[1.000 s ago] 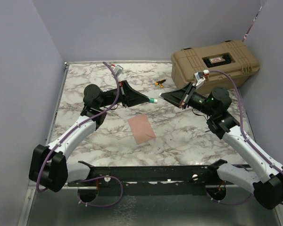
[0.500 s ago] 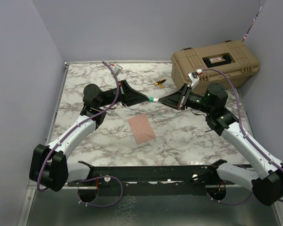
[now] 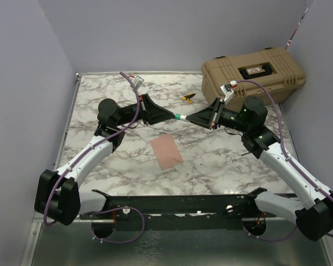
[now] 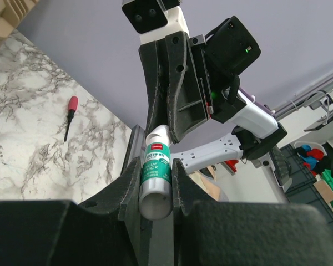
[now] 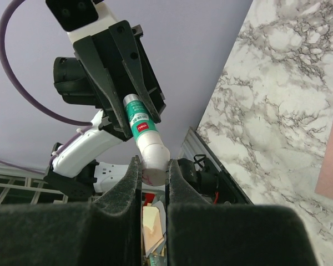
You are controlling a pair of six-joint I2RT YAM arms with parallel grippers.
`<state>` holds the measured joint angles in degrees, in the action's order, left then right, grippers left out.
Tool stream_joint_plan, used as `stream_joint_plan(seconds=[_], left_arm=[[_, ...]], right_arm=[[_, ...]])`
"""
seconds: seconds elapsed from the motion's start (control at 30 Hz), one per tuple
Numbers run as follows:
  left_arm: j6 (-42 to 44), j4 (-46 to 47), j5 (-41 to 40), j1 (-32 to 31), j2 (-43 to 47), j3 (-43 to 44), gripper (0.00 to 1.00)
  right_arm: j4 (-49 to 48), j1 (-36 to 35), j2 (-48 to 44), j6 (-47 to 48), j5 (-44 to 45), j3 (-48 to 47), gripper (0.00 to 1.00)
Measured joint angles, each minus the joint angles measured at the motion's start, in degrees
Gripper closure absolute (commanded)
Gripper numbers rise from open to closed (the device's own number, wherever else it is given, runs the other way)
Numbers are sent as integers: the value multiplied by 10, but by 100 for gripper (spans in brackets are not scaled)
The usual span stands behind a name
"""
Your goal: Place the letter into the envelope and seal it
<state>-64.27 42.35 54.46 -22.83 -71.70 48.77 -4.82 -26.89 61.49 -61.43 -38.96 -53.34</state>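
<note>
A green-and-white glue stick (image 3: pixel 180 117) hangs level above the table's middle, held from both ends. My left gripper (image 3: pixel 174 117) is shut on its green-labelled body (image 4: pixel 156 173). My right gripper (image 3: pixel 189 118) is shut on its white cap end (image 5: pixel 154 158). In the left wrist view my left gripper (image 4: pixel 155 162) clamps the tube, with the right gripper's fingers beyond it. In the right wrist view my right gripper (image 5: pixel 154 168) pinches the cap. One flat salmon-tan rectangle (image 3: pixel 166 151) lies on the marble below; no flap shows, so I cannot tell letter from envelope.
A tan hard case (image 3: pixel 254 75) stands at the back right. A small screwdriver (image 3: pixel 187 97) lies near it on the marble table (image 3: pixel 100 88). Purple walls close off the left and back. The black rail (image 3: pixel 172 204) runs along the near edge.
My right gripper moved slightly left and brought the white cap it held to the glue stick's end. In the last half second nothing has moved. The left arm and the paper stayed put.
</note>
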Motion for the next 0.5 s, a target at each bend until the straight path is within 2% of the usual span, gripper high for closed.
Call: stream_joint_plan(seconds=[0.5], left_arm=[[-2,0,-21,0,-15,0,100]], right_arm=[[15,0,-22,7,24,0,100]])
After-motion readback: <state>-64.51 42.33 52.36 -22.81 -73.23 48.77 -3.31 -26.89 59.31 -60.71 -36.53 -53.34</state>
